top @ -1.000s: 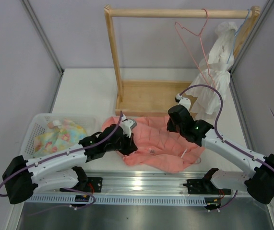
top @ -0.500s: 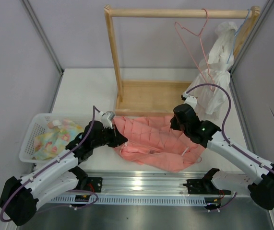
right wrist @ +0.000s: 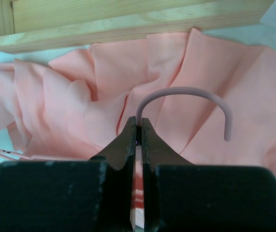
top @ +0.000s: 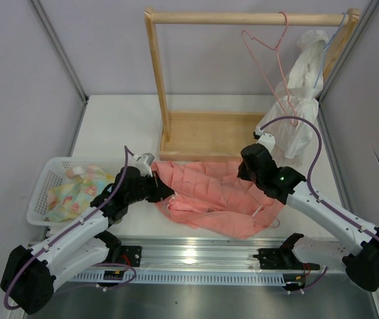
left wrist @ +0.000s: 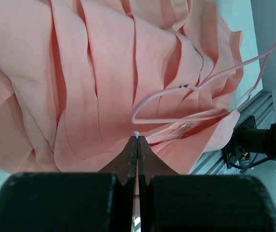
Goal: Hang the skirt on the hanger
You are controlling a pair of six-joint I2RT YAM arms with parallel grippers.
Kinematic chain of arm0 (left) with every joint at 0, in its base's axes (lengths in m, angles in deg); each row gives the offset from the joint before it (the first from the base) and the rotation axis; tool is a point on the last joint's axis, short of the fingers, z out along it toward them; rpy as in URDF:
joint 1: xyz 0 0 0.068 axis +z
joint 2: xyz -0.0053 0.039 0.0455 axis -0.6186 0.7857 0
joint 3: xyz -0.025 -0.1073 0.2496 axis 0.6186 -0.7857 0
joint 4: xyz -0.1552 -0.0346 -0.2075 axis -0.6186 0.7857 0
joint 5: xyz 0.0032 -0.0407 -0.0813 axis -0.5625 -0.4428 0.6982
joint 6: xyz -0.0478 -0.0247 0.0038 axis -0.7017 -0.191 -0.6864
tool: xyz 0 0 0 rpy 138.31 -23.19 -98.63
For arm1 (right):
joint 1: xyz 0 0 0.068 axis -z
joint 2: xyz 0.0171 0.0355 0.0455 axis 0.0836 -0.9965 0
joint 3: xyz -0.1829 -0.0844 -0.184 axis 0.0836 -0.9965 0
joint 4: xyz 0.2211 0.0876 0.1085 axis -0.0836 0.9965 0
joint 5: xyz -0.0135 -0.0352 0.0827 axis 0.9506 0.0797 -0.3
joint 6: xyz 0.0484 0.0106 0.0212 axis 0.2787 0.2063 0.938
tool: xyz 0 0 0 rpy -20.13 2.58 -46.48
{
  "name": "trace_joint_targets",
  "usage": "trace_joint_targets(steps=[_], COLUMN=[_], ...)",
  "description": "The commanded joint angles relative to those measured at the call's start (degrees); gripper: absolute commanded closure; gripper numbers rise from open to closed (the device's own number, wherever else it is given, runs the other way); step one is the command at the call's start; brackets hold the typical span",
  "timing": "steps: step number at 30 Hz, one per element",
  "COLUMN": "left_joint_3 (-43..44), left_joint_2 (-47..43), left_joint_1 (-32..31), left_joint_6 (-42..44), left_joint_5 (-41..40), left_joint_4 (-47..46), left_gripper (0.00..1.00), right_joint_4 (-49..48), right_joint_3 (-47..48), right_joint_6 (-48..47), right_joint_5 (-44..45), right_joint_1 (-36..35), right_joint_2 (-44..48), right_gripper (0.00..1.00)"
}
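**Skirt spread on desk, cloth in basket**

At near left, the white basket [top: 56, 161] holds a pastel patterned cloth [top: 76, 189]. The skirt [top: 209, 193] lies spread on the desk [top: 116, 126]. Above it hangs the hanger [right wrist: 186, 90], its hook clamped in the right jaws. The left jaws are pressed together at the skirt's left edge.

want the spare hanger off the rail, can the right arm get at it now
Probably not yet: the right fingers are shut on the hook of the hanger above the skirt. Otherwise the way to the spare hanger on the rail looks free.
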Motion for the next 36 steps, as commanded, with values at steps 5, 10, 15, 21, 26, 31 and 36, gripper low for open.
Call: trace_joint_targets(steps=[5, 10, 15, 21, 26, 31, 36], left_joint_3=[-0.23, -0.15, 0.12, 0.55, 0.47, 0.82, 1.35], left_joint_2=[-0.79, -0.44, 0.09, 0.79, 1.23, 1.23, 0.71], left_joint_1=[1.71, 1.8, 1.89, 1.89, 1.97, 2.06, 2.15], left_joint_6=[-0.94, -1.03, -1.03, -1.03, -1.12, -1.03, -0.85], left_joint_5=[-1.38, -1.55, -2.35, -3.14, -3.58, -4.1, -4.63], left_joint_4=[-0.9, -1.34, -1.25, -1.78, -2.22, -2.75, -2.66], left_gripper=[1.0, 1.0, 1.0, 1.0, 1.0, 1.0, 1.0], right_joint_4=[0.83, 0.48, -1.36, -2.24, -2.24, -1.8, -1.19], right_joint_3=[2.38, 2.29, 1.41, 1.15, 0.71, 0.71, 0.71], right_joint_6=[0.39, 0.21, -0.58, -2.07, -2.08, -2.43, -2.51], right_joint_5=[2.36, 1.92, 0.6, -1.33, -1.77, -1.95, -1.59], right_joint_1=[0.67, 0.85, 0.58, 0.06, -0.21, -0.29, -0.56], right_joint_2=[0.62, 0.88, 1.76, 1.06, 0.62, 0.36, -0.43], right_gripper=[1.0, 1.0, 1.0, 1.0, 1.0, 1.0, 1.0])
